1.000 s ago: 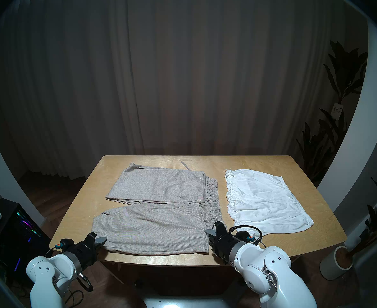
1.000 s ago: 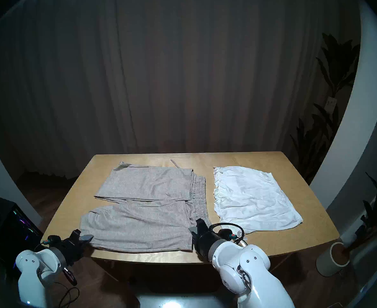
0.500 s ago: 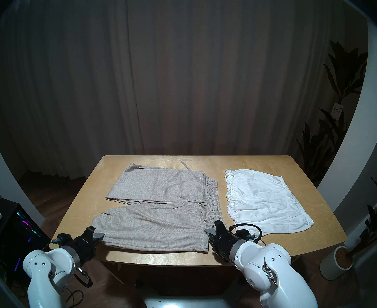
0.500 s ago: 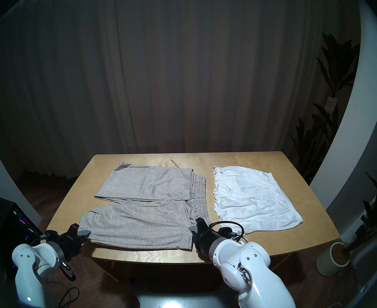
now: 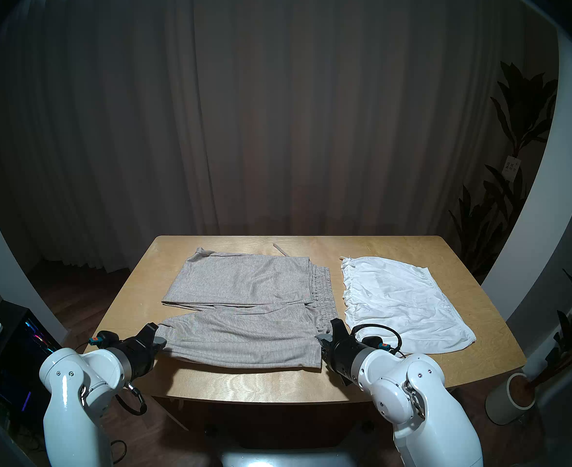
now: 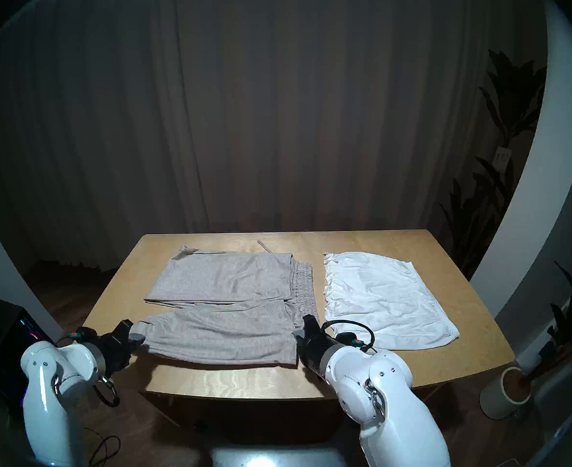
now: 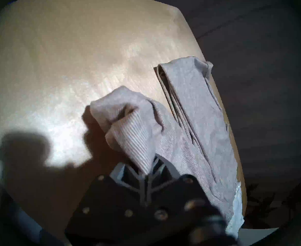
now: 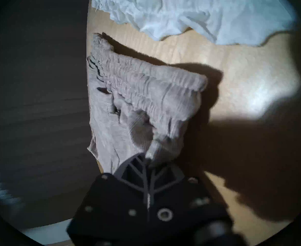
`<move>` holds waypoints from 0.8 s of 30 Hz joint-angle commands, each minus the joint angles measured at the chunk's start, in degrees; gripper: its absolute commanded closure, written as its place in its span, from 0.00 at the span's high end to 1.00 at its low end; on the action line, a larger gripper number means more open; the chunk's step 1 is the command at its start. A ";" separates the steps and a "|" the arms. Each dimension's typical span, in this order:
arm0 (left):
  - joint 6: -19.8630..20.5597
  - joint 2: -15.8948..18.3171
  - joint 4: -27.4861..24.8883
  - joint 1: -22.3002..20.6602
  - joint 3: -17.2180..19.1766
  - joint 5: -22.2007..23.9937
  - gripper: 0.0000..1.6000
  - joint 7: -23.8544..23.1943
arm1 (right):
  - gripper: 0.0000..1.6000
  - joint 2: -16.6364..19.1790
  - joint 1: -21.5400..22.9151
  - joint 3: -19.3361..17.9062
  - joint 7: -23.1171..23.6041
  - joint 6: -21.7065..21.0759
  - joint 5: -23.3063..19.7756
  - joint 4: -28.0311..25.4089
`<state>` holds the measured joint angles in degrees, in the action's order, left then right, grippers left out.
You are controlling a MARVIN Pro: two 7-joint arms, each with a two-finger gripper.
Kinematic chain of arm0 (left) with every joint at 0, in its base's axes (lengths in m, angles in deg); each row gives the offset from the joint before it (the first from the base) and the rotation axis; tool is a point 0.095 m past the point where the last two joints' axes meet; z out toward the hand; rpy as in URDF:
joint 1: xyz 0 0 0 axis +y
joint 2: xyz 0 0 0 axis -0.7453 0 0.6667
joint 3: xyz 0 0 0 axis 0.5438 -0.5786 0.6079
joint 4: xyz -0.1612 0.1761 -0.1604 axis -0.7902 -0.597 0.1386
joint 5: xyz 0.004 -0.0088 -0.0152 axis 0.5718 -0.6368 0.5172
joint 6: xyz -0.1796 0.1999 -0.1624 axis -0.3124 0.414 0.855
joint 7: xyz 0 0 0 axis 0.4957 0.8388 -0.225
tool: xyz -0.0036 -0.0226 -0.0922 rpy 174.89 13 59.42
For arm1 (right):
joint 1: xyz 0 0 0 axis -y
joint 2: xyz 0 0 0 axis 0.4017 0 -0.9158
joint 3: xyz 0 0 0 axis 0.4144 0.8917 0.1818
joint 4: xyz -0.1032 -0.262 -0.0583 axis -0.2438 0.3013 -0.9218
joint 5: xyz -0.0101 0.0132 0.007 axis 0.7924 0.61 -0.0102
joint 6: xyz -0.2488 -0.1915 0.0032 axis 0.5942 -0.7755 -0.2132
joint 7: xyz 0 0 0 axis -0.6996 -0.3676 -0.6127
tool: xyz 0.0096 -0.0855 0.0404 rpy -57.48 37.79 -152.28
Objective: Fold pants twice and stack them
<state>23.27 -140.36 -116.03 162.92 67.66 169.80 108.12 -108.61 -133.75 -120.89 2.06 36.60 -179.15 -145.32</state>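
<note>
Ahead of me a light wooden table (image 5: 271, 387) with rounded corners, glare patch on its near edge. Behind it a full-width dark brown curtain (image 5: 277, 119) in vertical folds. Dark wood floor (image 5: 75, 287). White curved wall (image 5: 540, 220) on my right, tall dark-leaved plant (image 5: 513, 126) beside it, another plant in a pale round pot (image 5: 510, 402). On my left a black computer tower (image 5: 18, 351) with coloured lights. Room dim overall.

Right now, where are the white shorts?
In the head view the white shorts lie flat on the table's right half, beside the grey pants' waistband, untouched by either gripper.
</note>
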 commanded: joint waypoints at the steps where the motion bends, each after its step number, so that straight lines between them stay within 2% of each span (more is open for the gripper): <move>1: 0.29 3.29 -1.35 -6.20 -1.01 0.37 0.00 4.04 | 0.00 -1.68 5.82 -0.35 -2.40 0.06 -1.76 -1.55; 6: 1.03 3.92 -0.47 -9.20 -1.63 1.42 0.00 7.96 | 0.00 -2.38 8.30 -0.82 -6.68 0.20 -3.95 -1.48; 10: 1.80 4.72 0.25 -11.46 -2.29 2.10 0.00 10.62 | 0.00 -3.20 10.85 -1.45 -11.95 0.89 -6.18 -1.72; 17: 2.43 5.71 1.56 -14.35 -3.24 2.77 0.00 13.50 | 0.00 -5.83 15.51 -2.18 -21.01 4.22 -8.52 -0.54; 24: 2.35 6.75 2.97 -18.34 -4.57 2.78 0.00 16.66 | 0.00 -8.87 19.06 -3.05 -27.08 7.75 -10.15 1.36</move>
<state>26.10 -135.34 -113.70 150.27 63.56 172.98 122.77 -113.55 -120.65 -123.26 -20.47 41.13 -187.61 -144.77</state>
